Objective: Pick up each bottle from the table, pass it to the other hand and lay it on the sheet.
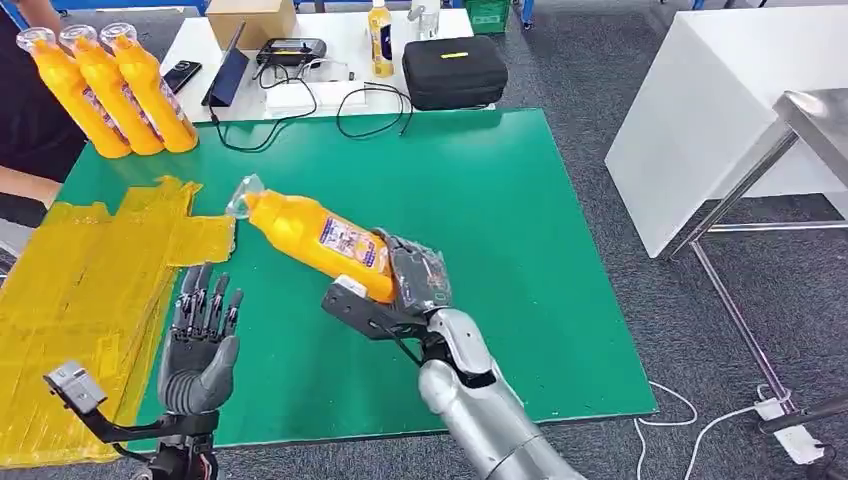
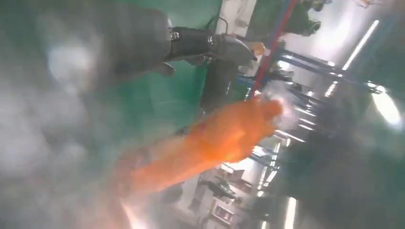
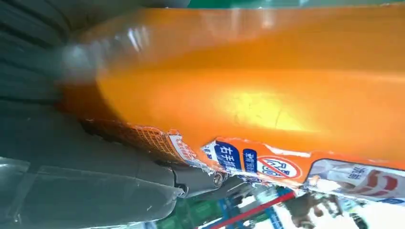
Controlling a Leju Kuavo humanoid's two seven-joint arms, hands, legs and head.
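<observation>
Bottle in hand: orange bottle (image 1: 318,240) being held clear above the green worktop (image 1: 520,230), lying almost level, clear cap pointing toward the yellow sheet (image 1: 90,290), base end buried in the right hand (image 1: 405,285)

Right hand: fingers (image 1: 425,270) wrapping the lower body and base, grasping firmly; label edge peeling and torn in the right wrist view beside the hand's grey cover

Left hand (image 1: 200,340): held nearly level, palm up, near the sheet's edge, fingers (image 1: 205,295) released and spread, holding nothing; waiting just short of the cap end, not touching the bottle

Weight: looking full of orange liquid, so likely fairly heavy and pulling down at the free neck end

Stiffness: plastic wall, probably giving slightly under a hard squeeze; not fragile

Surface: glossy and smooth on the bare plastic, likely slippery; paper label probably offering more friction, though loose at one corner

Where to take hold: upper body just below the shoulder, between cap and label, leaving the base grip free to let go; avoiding the narrow neck and cap, likely too thin and slick for a steady hold

Waiting bottles: three more orange bottles (image 1: 110,90) standing close together at the worktop's far left corner

Risk: tipping or sliding during the pass unless both hands are gripping before release
</observation>
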